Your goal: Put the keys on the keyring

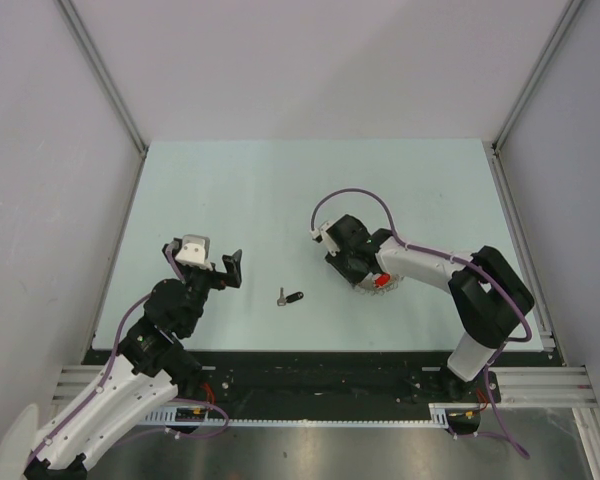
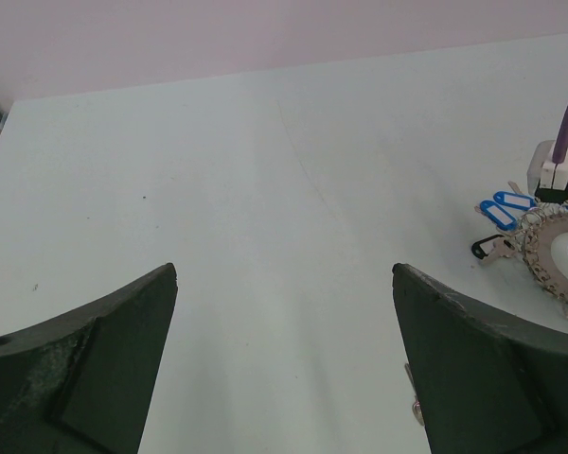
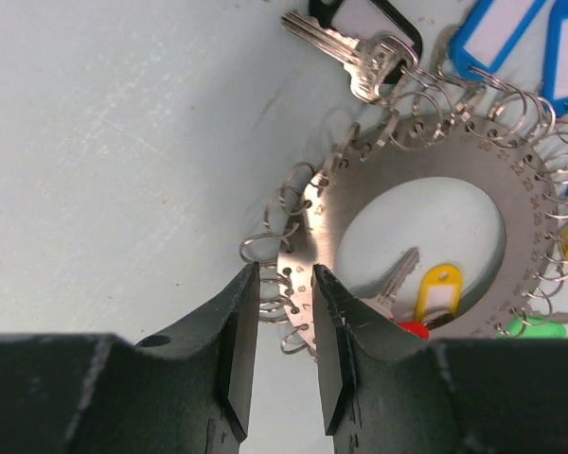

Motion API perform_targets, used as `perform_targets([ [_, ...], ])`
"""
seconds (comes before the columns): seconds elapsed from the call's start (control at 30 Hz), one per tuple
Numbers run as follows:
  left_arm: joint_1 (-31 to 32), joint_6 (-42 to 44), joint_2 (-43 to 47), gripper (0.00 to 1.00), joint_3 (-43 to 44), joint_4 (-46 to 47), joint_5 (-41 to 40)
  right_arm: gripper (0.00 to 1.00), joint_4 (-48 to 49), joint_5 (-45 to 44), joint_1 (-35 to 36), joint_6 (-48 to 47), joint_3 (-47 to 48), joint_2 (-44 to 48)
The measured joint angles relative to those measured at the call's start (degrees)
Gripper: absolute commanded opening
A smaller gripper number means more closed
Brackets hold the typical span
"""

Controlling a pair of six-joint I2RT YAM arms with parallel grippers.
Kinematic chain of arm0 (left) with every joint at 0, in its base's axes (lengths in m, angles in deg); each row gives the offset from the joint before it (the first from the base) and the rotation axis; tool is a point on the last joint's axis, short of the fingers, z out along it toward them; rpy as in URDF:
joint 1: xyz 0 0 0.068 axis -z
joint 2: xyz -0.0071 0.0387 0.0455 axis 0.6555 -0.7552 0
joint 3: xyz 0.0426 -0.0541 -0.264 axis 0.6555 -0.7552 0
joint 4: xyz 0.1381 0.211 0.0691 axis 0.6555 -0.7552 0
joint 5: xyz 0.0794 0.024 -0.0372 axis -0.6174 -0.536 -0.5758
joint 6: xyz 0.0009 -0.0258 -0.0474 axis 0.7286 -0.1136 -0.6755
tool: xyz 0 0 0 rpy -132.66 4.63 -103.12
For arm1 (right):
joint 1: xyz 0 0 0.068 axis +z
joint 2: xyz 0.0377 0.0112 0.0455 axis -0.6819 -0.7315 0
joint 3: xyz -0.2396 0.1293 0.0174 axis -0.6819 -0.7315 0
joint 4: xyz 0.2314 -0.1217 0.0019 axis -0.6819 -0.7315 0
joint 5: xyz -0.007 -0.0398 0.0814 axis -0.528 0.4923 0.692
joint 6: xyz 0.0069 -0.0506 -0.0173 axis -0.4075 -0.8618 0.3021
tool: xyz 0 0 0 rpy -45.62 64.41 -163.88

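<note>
The keyring [image 3: 426, 156] is a flat silver ring with numbered holes and many small wire loops round its rim. On it hang keys with black [image 3: 360, 19], blue [image 3: 497, 38], yellow [image 3: 437, 288], red and green heads. My right gripper [image 3: 284, 274] is closing on the ring's band at its lower left, one finger on each side. One loose key with a dark head [image 1: 290, 297] lies on the table between the arms. My left gripper [image 1: 204, 262] hovers to the left of that key, wide open, with nothing between its fingers [image 2: 104, 359].
The pale table [image 1: 280, 200] is walled at the back and sides by grey panels with metal rails. A purple cable [image 1: 355, 195] loops over the right wrist. In the left wrist view the keyring [image 2: 549, 251] and its blue tags [image 2: 506, 203] lie far right.
</note>
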Motion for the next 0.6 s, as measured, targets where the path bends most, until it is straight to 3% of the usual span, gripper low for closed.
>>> perform_targets([
  [0.6,0.0,0.0,0.0,1.0,0.0,0.0,0.0,0.31,2.0,1.6,2.3,5.4,0.0,-3.7],
])
